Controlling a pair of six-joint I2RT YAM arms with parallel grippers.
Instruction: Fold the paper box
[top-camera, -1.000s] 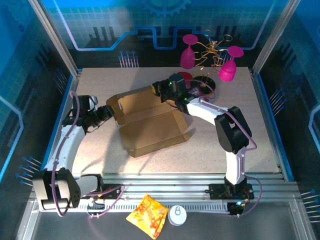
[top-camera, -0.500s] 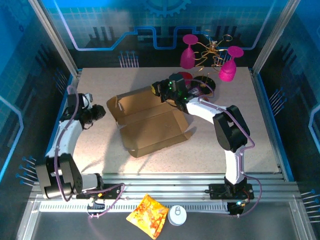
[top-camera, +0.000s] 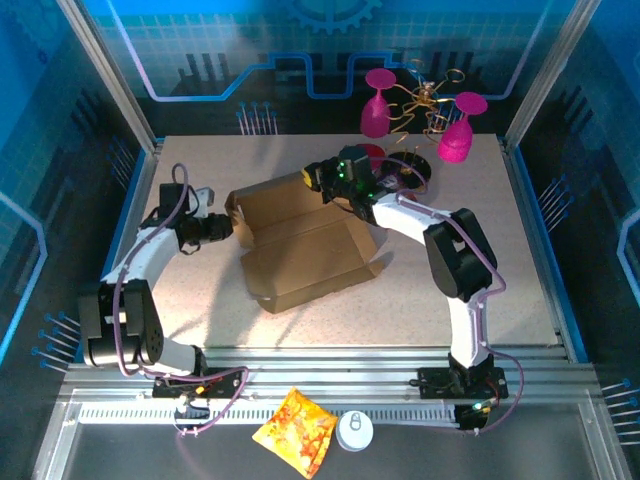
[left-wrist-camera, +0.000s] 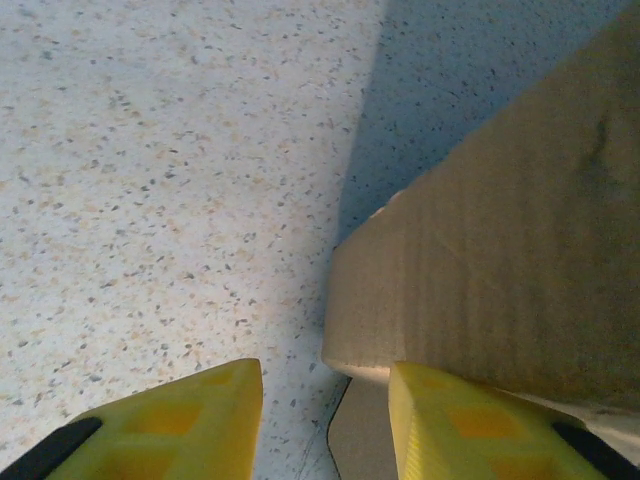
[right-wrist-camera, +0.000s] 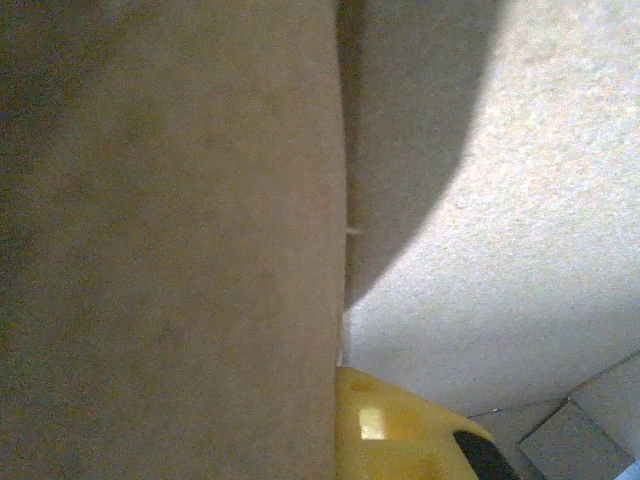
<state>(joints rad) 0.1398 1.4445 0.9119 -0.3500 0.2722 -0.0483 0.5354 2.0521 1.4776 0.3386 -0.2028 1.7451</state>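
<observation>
The paper box (top-camera: 300, 255) is a brown cardboard mailer lying open mid-table, its back panel raised. My right gripper (top-camera: 325, 183) is shut on the top edge of that back panel. In the right wrist view the cardboard (right-wrist-camera: 170, 250) covers the left half, with one yellow finger (right-wrist-camera: 400, 425) pressed against it and the other hidden behind it. My left gripper (top-camera: 232, 228) is at the box's left end flap. Seen from the left wrist, its jaws (left-wrist-camera: 325, 385) stand apart, and the flap's corner (left-wrist-camera: 480, 280) sits just above the right finger, not clamped.
Two pink glasses (top-camera: 377, 100) (top-camera: 456, 138) hang on a gold wire stand (top-camera: 425, 100) at the back, with dark round discs (top-camera: 410, 165) below. An orange snack packet (top-camera: 296, 430) and a white cap (top-camera: 354, 430) lie beyond the near rail. Blue walls enclose the table (top-camera: 500, 280).
My left gripper pulled back to the left, then swung right and down to the box's left flap, which now stands more upright. The right gripper has kept its hold.
</observation>
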